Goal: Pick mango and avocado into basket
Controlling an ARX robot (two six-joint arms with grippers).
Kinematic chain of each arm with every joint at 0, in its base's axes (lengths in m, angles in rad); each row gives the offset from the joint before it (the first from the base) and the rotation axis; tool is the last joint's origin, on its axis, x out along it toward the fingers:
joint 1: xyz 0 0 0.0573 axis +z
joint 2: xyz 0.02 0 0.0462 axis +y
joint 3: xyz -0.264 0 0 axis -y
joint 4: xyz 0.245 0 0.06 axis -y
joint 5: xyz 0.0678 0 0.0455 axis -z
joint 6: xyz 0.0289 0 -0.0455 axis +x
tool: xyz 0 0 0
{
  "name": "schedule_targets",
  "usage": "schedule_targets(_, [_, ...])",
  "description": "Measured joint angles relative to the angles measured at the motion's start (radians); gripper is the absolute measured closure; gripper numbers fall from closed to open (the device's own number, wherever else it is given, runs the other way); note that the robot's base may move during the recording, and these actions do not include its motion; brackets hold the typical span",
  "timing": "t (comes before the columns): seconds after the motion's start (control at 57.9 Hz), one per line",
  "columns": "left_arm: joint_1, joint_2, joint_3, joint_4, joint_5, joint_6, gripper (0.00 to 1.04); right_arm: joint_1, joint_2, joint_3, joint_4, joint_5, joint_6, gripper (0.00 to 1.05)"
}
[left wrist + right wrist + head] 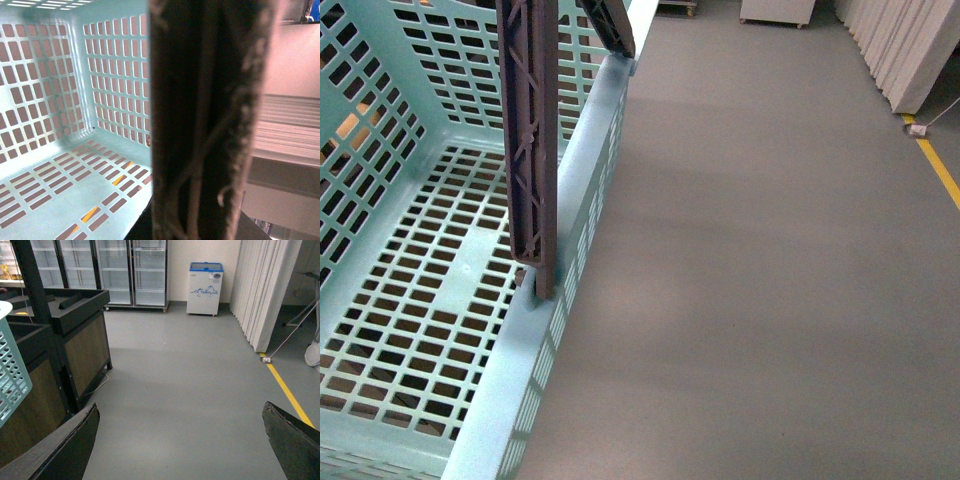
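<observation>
The light teal basket [582, 190] fills the left of the front view, its slotted floor bare inside. Its brown handle [528, 140] stands upright from the right rim. In the left wrist view the same handle [210, 125] fills the middle, with whitish streaks along it, and my left gripper is shut on it; the basket's inside wall [65, 75] shows behind. My right gripper [182, 440] is open over bare floor, with nothing between its fingers. A corner of the basket [11, 365] shows at that view's edge. The mango and the avocado are out of view.
Grey floor [770, 250] stretches to the right of the basket, with a yellow line [940, 170] and white panels [910, 50] far right. The right wrist view shows a dark wooden display stand [75, 340], glass-door fridges [115, 270], a small white freezer [205, 287] and a white curtain [265, 290].
</observation>
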Motion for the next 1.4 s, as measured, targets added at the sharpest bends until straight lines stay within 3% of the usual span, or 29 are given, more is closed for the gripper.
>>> schedule_targets(1.4, [-0.003,0.0,-0.003,-0.001,0.001,-0.008,0.99,0.001,0.0,0.0,0.001,0.0,0.0,0.08])
